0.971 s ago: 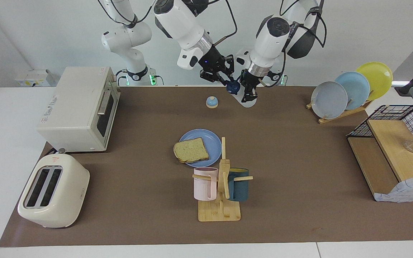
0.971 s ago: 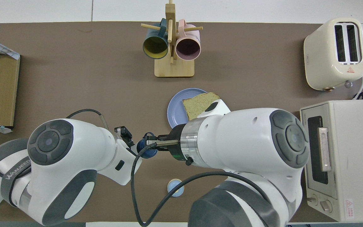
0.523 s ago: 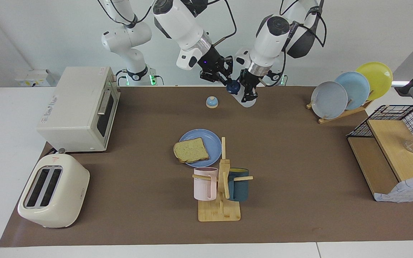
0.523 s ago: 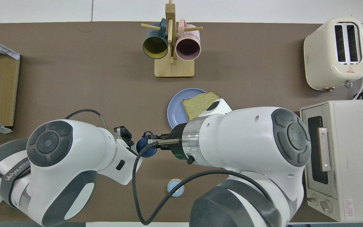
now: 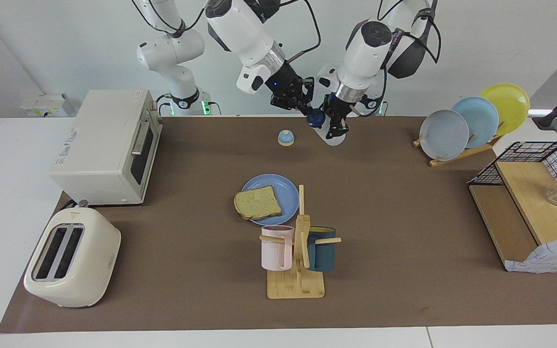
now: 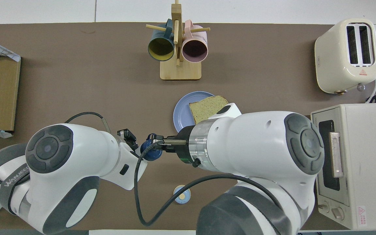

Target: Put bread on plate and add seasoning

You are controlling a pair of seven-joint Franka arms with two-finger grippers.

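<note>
Gripping the seasoning [image 5: 329, 130] by its body, the left hand [image 5: 336, 126] holds it tilted above the bench's [image 5: 404, 217] robot-side edge, cap toward the right hand [image 5: 302, 107], which seems closed on that cap. The bread [image 5: 258, 203] lies on the plate [image 5: 285, 191] mid-bench, well apart.

Both hands [image 5: 335, 123] [image 5: 294, 104] raised, nearly meeting

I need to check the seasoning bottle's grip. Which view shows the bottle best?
The facing view: the seasoning bottle shows tilted, pale body and navy cap, gripped by the left gripper. The overhead view shows only its cap; both arms hide the body.
</note>
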